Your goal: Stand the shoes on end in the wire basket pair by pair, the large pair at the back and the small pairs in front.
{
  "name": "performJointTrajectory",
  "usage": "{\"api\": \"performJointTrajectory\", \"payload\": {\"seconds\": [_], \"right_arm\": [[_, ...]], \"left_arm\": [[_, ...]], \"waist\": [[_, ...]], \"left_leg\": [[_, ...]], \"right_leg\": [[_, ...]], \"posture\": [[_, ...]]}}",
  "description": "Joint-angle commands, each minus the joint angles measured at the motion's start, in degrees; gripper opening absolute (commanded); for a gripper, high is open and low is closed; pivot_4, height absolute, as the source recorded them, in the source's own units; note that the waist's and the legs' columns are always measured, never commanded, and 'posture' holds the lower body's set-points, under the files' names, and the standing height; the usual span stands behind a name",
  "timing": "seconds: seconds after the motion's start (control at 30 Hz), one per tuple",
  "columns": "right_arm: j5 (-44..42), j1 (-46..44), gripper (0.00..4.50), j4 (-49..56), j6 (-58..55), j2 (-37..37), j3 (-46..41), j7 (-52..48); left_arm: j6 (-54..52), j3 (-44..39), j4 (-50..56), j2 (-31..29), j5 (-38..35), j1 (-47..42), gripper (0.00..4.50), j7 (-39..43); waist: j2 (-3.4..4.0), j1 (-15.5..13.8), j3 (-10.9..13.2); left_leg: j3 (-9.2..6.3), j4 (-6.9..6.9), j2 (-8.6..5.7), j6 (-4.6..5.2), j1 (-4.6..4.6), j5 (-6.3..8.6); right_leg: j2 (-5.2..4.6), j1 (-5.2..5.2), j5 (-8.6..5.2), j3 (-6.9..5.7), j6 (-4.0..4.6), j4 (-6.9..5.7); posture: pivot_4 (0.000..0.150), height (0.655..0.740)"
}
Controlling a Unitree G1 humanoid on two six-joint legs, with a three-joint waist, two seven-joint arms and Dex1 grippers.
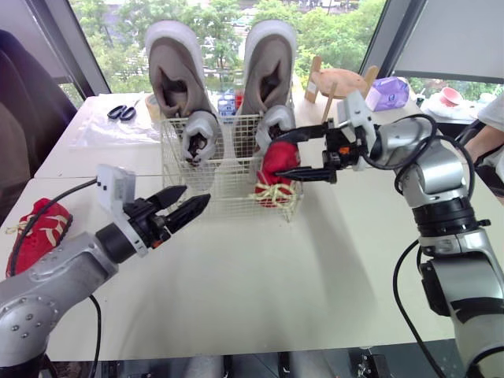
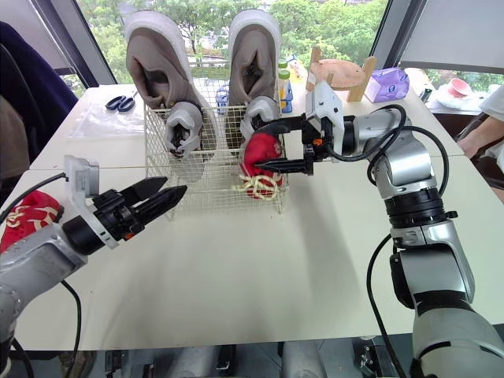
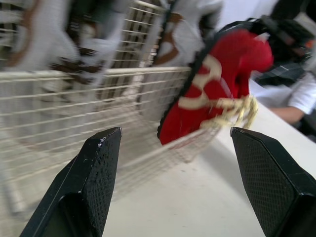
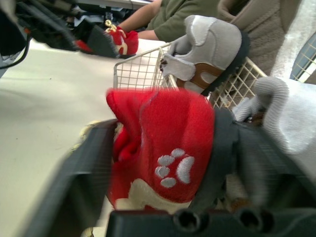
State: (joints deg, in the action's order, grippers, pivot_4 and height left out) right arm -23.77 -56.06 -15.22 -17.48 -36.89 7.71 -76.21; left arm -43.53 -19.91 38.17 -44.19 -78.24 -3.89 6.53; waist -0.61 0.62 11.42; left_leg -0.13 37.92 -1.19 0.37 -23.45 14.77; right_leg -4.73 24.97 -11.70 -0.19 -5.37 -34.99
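A white wire basket (image 1: 223, 187) stands mid-table. Two large beige shoes (image 1: 175, 69) stand on end along its back, with two small grey shoes (image 1: 199, 135) in front of them. My right gripper (image 1: 290, 156) is opening around a small red shoe (image 1: 276, 168) with cream laces. The shoe stands upright at the basket's front right corner, laces hanging over the rim. A second red shoe (image 1: 36, 233) lies on the table at the far left. My left gripper (image 1: 194, 197) hangs open and holds nothing, just in front of the basket's left side.
Scissors (image 1: 122, 112) lie at the back left. A wooden stand (image 1: 340, 80), a purple pack (image 1: 387, 93) and a pink bowl (image 1: 450, 96) sit at the back right. A person's arm (image 1: 487, 135) shows at the right edge.
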Motion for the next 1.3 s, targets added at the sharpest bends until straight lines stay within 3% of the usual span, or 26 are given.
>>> {"api": "performJointTrajectory", "payload": {"seconds": [0.03, 0.17, 0.23, 0.33, 0.47, 0.57, 1.03, 1.27, 1.3], "right_arm": [[-4.06, -2.85, 4.44, 5.5, -5.95, -2.26, -4.78, 0.1], [-11.99, -6.27, 4.44, 9.87, -16.94, -4.54, -9.86, 0.65], [-17.73, -7.75, 4.44, 12.31, -23.32, -5.02, -12.28, 0.8], [-25.04, -7.07, 4.5, 18.81, -31.95, -6.85, -13.28, -0.54], [-26.93, -1.36, 4.5, 30.83, -34.21, -10.52, -9.6, -3.44], [-26.12, 0.72, 4.5, 33.05, -33.53, -11.2, -8.39, -3.35], [-23.85, 5.46, 4.5, 34.32, -32.23, -11.0, -7.57, 2.44], [-24.44, 7.15, 4.5, 36.09, -32.95, -10.83, -8.46, 6.96], [-24.73, 7.31, 4.5, 36.22, -33.12, -10.82, -8.74, 7.58]], "left_arm": [[-2.82, -4.83, -2.21, -5.78, 1.1, -1.18, 3.63, -6.28], [-6.49, -12.9, -14.7, -11.6, -7.47, -3.95, 3.63, -8.96], [-8.69, -12.84, -21.97, -14.12, -3.49, -5.87, 3.63, -13.92], [-15.66, -10.95, -30.53, -17.94, -0.52, -7.38, 4.44, -21.33], [-27.01, -8.26, -36.64, -20.8, -3.37, -10.94, 4.48, -28.56], [-32.1, -7.45, -40.64, -21.61, -2.4, -14.91, 4.48, -31.35], [-36.69, 5.42, -53.56, -24.18, 23.74, -33.41, 4.48, -14.28], [-29.35, 13.6, -73.14, -22.21, 39.11, -39.83, 4.48, -0.78], [-27.94, 14.42, -75.98, -21.56, 40.88, -40.68, 4.24, 1.48]], "waist": [[-0.02, -0.03, 0.02], [-0.01, -0.02, 0.04], [0.0, 0.02, 0.04], [0.0, 0.14, 0.04], [-0.11, -0.05, 0.02], [-0.16, -0.07, 0.02], [-0.19, 0.08, 0.0], [-0.22, 0.02, -0.01], [-0.23, 0.01, -0.02]], "left_leg": [[0.0, 0.0, 0.0, 0.0, 0.0, 0.0], [-0.04, -0.01, 0.02, -0.01, -0.06, 0.0], [-0.06, -0.03, 0.02, -0.01, -0.05, 0.01], [-0.05, -0.09, 0.02, -0.01, -0.02, 0.01], [-0.03, -0.12, 0.01, -0.02, -0.04, 0.02], [-0.03, -0.09, 0.0, -0.03, -0.04, 0.03], [0.03, -0.15, -0.11, -0.17, -0.08, 0.03], [0.04, -0.29, -0.1, -0.23, -0.07, -0.01], [0.05, -0.29, -0.11, -0.23, -0.07, -0.01]], "right_leg": [[-0.01, 0.0, 0.0, 0.0, 0.0, 0.0], [-0.01, 0.14, 0.0, -0.01, 0.0, -0.1], [-0.01, 0.15, 0.0, -0.04, 0.0, -0.11], [0.0, 0.12, 0.0, -0.05, -0.02, -0.11], [-0.06, 0.15, 0.05, -0.06, -0.11, -0.11], [-0.13, 0.14, 0.05, -0.08, -0.12, -0.11], [-0.35, 0.26, 0.05, -0.07, -0.07, -0.12], [-0.26, 0.36, 0.15, -0.08, -0.25, -0.15], [-0.27, 0.35, 0.15, -0.08, -0.25, -0.15]], "posture": [[0.15, 0.74], [0.15, 0.74], [0.15, 0.74], [0.15, 0.74], [0.15, 0.74], [0.15, 0.74], [0.15, 0.74], [0.15, 0.74], [0.15, 0.74]]}}
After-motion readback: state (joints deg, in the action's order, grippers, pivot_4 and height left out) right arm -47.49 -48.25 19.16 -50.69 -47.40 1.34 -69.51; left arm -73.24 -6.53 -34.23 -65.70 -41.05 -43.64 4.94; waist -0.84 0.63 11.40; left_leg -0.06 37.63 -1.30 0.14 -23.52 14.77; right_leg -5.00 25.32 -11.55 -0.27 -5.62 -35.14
